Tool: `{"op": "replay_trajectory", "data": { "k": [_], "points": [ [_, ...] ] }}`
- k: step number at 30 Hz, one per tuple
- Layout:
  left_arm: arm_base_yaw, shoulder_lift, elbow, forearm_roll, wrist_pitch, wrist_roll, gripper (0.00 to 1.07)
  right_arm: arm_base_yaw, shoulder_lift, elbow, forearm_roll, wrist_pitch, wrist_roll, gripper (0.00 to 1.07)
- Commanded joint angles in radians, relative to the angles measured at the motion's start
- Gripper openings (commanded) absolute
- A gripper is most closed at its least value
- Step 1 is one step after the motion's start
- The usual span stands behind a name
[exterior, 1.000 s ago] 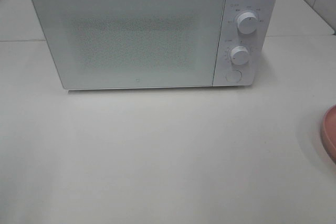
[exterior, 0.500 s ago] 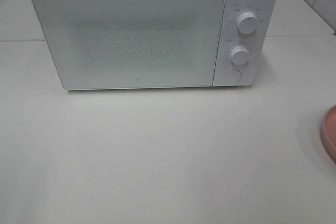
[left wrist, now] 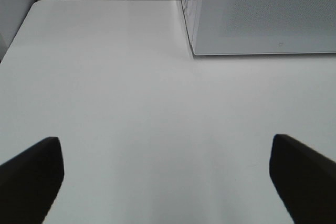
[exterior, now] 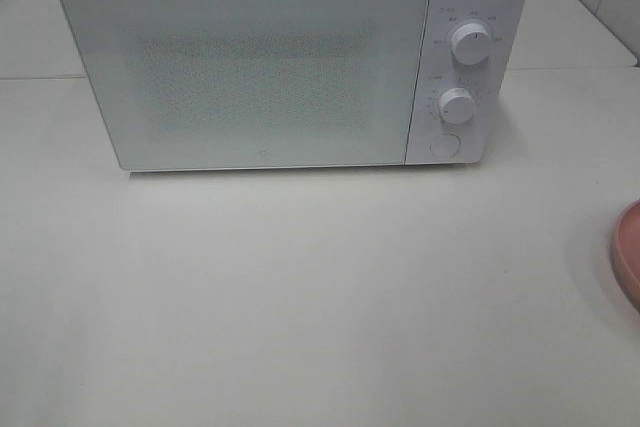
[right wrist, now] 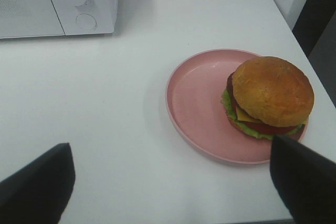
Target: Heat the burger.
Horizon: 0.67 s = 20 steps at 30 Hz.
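You are at the opening step: nothing is held and the microwave (exterior: 290,57) door is shut. The microwave fills the upper half of the high view, with two knobs and a round button (exterior: 444,145) on its right panel. The burger (right wrist: 270,98) sits on the right part of the pink plate (right wrist: 194,98), centre-right in the right wrist view; only the plate rim shows at the right edge of the high view. The left gripper (left wrist: 165,174) and the right gripper (right wrist: 173,184) both hang with jaws spread wide and empty. Judged next: open the door, probably by pressing the button, before you lift the plate.
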Motion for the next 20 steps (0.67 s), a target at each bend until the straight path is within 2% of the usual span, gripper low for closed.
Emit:
{"op": "replay_trajectory", "data": {
  "k": [1, 20],
  "points": [
    [0.002, -0.023, 0.001, -0.003, -0.006, -0.003, 1.01, -0.006, -0.010, 0.000, 0.001, -0.007, 0.001, 0.97],
    [0.002, -0.023, 0.001, -0.003, -0.006, -0.003, 1.01, -0.006, -0.010, 0.000, 0.001, -0.007, 0.001, 0.97]
  ]
}}
